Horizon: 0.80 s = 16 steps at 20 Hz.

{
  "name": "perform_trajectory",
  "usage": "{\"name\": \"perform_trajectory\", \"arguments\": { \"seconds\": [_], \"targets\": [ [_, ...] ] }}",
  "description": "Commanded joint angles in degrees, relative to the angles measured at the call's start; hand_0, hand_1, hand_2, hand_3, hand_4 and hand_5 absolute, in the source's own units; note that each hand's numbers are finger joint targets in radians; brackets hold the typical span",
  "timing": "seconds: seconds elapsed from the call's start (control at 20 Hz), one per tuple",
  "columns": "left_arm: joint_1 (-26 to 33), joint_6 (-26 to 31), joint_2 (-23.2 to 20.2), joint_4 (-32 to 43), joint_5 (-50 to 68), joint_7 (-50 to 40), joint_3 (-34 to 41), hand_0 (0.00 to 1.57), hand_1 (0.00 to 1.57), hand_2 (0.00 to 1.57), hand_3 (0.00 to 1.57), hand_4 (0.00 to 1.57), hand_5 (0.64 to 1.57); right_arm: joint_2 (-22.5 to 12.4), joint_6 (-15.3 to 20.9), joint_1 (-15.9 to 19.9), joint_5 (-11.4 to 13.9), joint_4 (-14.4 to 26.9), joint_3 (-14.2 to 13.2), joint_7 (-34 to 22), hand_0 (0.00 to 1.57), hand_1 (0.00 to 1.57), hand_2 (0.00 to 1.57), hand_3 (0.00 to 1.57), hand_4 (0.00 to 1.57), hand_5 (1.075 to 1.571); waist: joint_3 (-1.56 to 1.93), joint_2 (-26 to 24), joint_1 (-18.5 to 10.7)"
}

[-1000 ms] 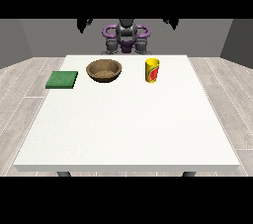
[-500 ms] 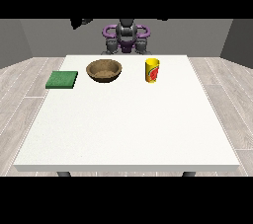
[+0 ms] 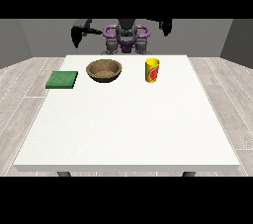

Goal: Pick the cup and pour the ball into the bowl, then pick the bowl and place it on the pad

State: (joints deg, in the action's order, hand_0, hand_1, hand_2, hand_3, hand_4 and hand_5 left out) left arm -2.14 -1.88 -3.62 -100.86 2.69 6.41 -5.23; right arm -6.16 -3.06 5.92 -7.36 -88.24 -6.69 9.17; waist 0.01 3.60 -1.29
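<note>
The cup (image 3: 152, 70) is a yellow cylinder with a red mark and a touch of green on its side. It stands upright on the white table (image 3: 128, 129), toward the far edge, at about 1 o'clock from the table's centre. Its mouth faces up; the ball cannot be seen from this angle.

The bowl (image 3: 104, 70) is round, brown and wood-toned, with a lighter speckled inner surface. It sits upright at about 11 o'clock from the table's centre, at 9 o'clock from the cup and apart from it.

The pad (image 3: 62, 80) is a flat green square lying near the table's edge at the view's left, at 9 o'clock from the bowl, close to it but not touching.

The robot (image 3: 126, 38) stands behind the far edge of the table, at 12 o'clock. Both arms are raised and spread outward, above and behind the table. The hand at the view's left (image 3: 77, 35) hangs dark against the wall, well apart from the pad and the bowl. The hand at the view's right (image 3: 166, 26) is held high, well apart from the cup. Neither hand touches anything. Whether the fingers of either hand are apart or together cannot be determined.
</note>
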Motion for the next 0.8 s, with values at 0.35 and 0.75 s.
{"name": "perform_trajectory", "arguments": {
  "seconds": [0.35, 0.75],
  "targets": [
    [-10.52, 1.00, -3.02, 19.60, -2.54, 10.90, 7.45, 0.00, 0.00, 0.00, 0.00, 0.00, 1.257, -4.82, -3.87, 8.01, -0.65, 10.70, -4.36, 6.15, 0.00, 0.00, 0.00, 0.00, 0.00, 1.560, -0.01, 6.02, 2.36],
    [-14.33, -0.45, -2.46, 33.13, -3.73, 22.55, 10.73, 0.00, 0.00, 0.00, 0.00, 0.00, 1.246, -7.44, -7.97, 9.13, -3.17, 16.78, -7.16, 9.54, 0.00, 0.00, 0.00, 0.00, 0.00, 1.563, -0.02, 6.90, 3.78]
  ]
}}
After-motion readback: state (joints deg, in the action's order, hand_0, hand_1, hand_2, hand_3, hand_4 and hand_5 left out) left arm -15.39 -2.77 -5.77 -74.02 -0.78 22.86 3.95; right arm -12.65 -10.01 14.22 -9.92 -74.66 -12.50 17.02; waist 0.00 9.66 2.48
